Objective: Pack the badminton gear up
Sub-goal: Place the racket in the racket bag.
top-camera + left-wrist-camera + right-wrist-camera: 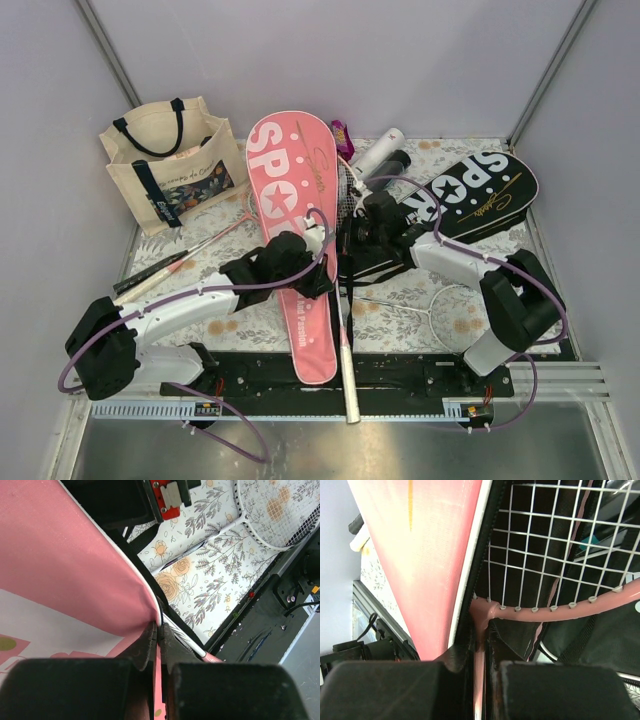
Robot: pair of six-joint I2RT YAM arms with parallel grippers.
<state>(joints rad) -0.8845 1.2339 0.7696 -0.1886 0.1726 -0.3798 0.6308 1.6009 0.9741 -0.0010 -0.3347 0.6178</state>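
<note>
my left pincer [159,630] is pressed together on the white-piped edge of the pink cover [290,230]. this cover lies along the middle of the flowered table [265,328], from 12 to 6 o'clock. my right pincer [481,622] pinches the pink racket [560,607] at its throat, just at the 3 o'clock side of the same cover edge. behind its white strings i see mostly dark fabric. both my arms crowd over the cover, so from above its middle part is hidden. a white handle [348,385] sticks out past the near edge at 6 o'clock. around me there is the black cover [485,190] at 2 o'clock. a white tube [382,148] and a black tube [398,162] lie just beside each other at 1 o'clock. a purple packet [343,133] is at 12 and the canvas tote [165,170] at 10. two thin rackets lie at 9, and a white racket [445,300] at 4, close to my right arm.
</note>
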